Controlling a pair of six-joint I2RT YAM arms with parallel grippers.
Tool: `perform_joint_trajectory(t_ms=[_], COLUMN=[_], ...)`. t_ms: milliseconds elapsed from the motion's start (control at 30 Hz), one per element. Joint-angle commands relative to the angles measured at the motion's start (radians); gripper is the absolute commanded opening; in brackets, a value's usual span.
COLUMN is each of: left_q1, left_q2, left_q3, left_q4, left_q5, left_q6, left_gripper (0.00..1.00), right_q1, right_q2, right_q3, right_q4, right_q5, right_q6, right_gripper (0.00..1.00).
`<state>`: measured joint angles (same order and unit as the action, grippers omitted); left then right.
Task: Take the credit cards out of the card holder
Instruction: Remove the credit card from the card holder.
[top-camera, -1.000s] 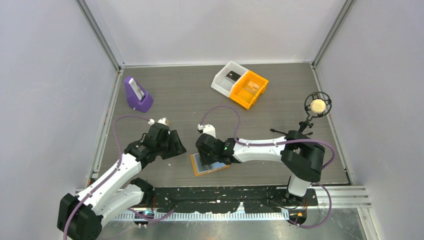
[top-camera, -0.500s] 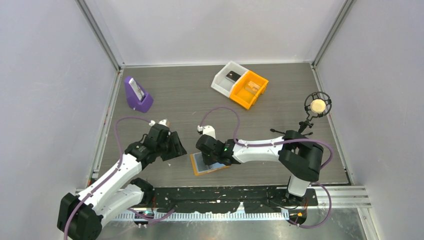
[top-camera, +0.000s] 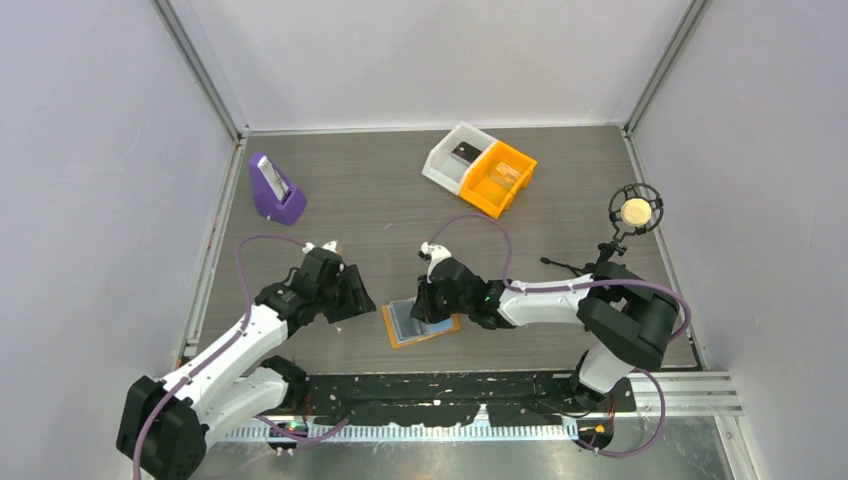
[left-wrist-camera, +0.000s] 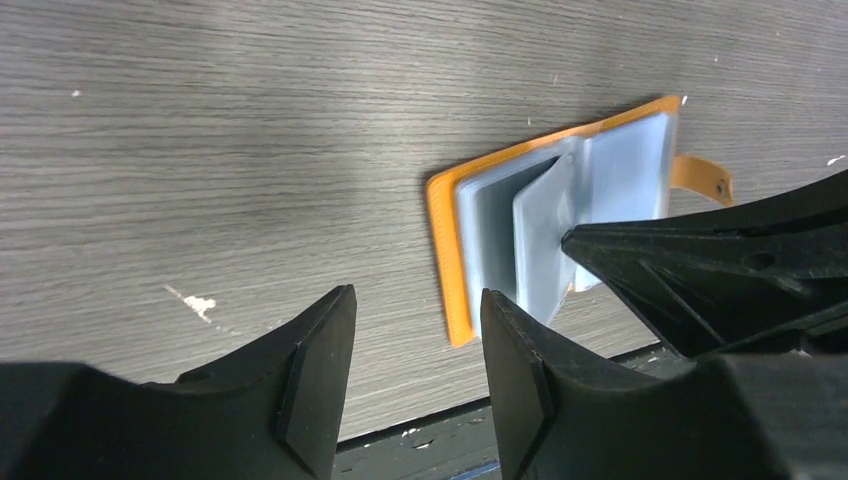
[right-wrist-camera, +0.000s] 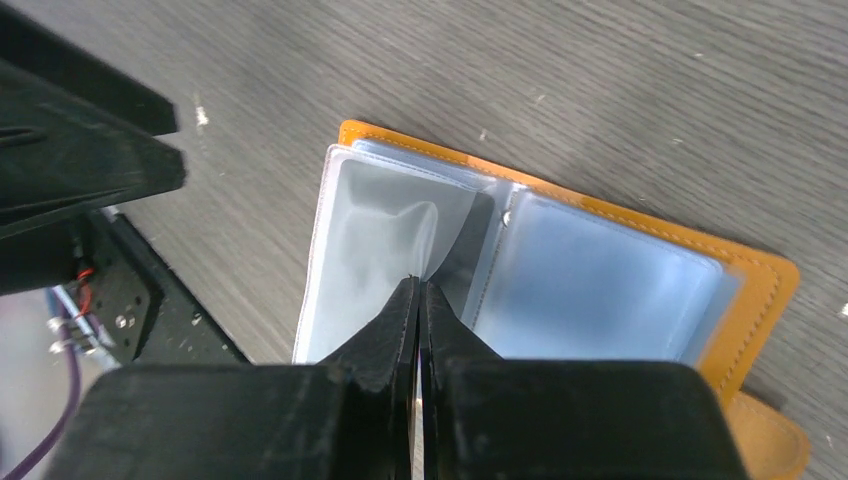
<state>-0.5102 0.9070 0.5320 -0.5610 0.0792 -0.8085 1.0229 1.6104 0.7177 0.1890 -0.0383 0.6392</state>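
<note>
Open card holder (right-wrist-camera: 600, 275), right gripper (right-wrist-camera: 420, 284) pinching its clear sleeve (right-wrist-camera: 375, 225), left gripper (left-wrist-camera: 418, 302) half open, empty

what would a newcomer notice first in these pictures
The open orange card holder lies near the table's front edge, pale blue pockets showing. The right gripper is shut on one clear sleeve, holding it raised, while the left gripper hangs open just left of it. At the back sit a purple stand, a white bin and an orange bin.

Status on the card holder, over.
Left gripper open, empty. Right gripper shut on clear sleeve. Card holder open on table. No obstruction seen.
</note>
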Motion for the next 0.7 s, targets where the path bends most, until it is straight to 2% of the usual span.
perform_joint_trajectory(t_ms=[0,167,667], left_q1=[0.004,0.002,-0.038], left_q2=[0.025,0.079,0.187], left_q3=[-0.019,-0.015,0.02], left_q4=[0.118,0.171,0.228], left_q5=[0.065,0.097,0.177], left_q6=[-0.013,-0.02,-0.036], left_gripper=[0.51,0.49,0.47], right_q1=[-0.02,-0.038,-0.05], right_q2=[-0.058,-0.069,-0.065], right_q3=[-0.039,-0.078,-0.08], right_q4=[0.212,0.281,0.263], right_q5=[-0.137,-0.198,-0.212], right_q6=[-0.006,0.005,0.02], right_gripper=[0.05,0.05,0.05])
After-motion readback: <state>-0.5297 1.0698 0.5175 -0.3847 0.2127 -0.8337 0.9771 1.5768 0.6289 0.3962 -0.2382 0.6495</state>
